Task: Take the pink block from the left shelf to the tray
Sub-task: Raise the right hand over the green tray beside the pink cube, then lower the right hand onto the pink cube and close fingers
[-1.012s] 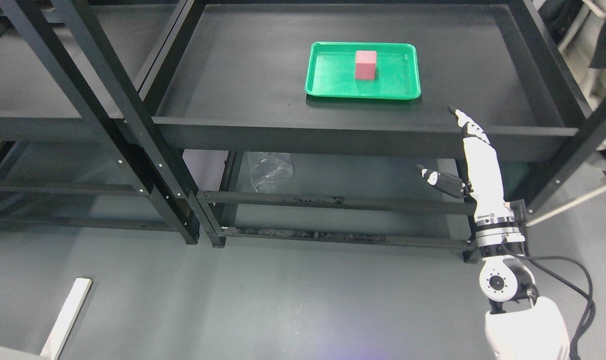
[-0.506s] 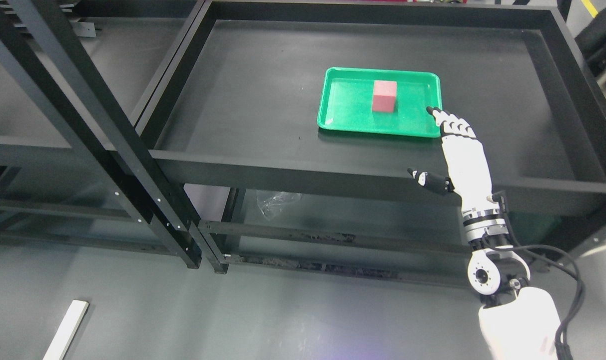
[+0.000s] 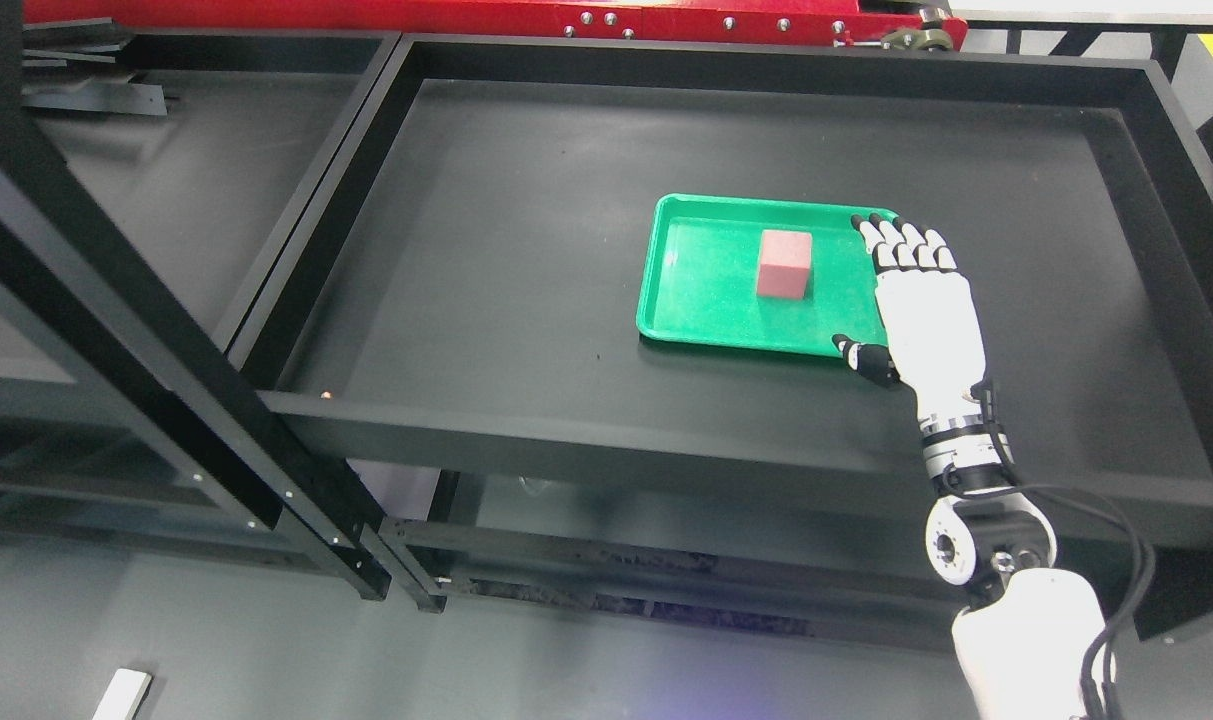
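On the black shelf (image 3: 526, 280) with its raised rim, a green tray (image 3: 701, 300) lies right of the middle, and the pink block (image 3: 784, 264) stands upright in it, a little right of the tray's centre, clear of every tray wall. The right robot hand (image 3: 921, 300) is stretched flat over the tray's right edge, fingers (image 3: 896, 240) straight and together, pointing to the far corner, thumb (image 3: 866, 357) stuck out sideways over the near right corner; it holds nothing and stays apart from the block. Bare shelf surface spreads wide to the tray's left, behind it and to the right of the hand. The arm crosses the shelf's front rim. A black post (image 3: 116, 330) slants across the left foreground.
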Available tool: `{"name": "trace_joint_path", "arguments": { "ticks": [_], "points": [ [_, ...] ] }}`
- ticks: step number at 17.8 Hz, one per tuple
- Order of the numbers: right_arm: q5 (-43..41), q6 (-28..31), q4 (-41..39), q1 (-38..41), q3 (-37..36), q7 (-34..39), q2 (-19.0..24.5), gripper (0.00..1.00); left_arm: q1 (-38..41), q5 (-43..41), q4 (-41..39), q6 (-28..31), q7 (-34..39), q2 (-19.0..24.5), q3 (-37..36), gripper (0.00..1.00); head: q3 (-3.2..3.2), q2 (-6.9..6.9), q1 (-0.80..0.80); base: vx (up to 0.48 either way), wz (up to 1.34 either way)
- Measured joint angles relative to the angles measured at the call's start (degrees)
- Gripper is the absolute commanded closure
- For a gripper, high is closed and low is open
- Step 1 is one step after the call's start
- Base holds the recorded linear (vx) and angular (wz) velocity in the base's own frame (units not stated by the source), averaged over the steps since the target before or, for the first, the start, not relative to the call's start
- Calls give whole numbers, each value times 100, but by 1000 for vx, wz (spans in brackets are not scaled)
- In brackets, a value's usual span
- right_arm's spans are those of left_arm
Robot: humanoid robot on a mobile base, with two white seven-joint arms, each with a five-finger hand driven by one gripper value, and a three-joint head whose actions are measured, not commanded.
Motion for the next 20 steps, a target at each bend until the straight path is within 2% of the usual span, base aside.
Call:
{"name": "trace_joint_path", "arguments": {
  "ticks": [6, 11, 20],
  "points": [
    [-10, 107, -84, 0, -4, -902, 10, 5, 0, 0, 0, 0, 0, 0, 0, 0, 0, 0, 0, 196, 46],
    [-201, 135, -194, 0, 4, -1062, 16, 5, 0, 0, 0, 0, 0, 0, 0, 0, 0, 0, 0, 147, 112],
    [-295, 54, -157, -76, 67, 361, 20, 6, 1, 0, 0, 0, 0, 0, 0, 0, 0, 0, 0, 78, 17]
  ]
}}
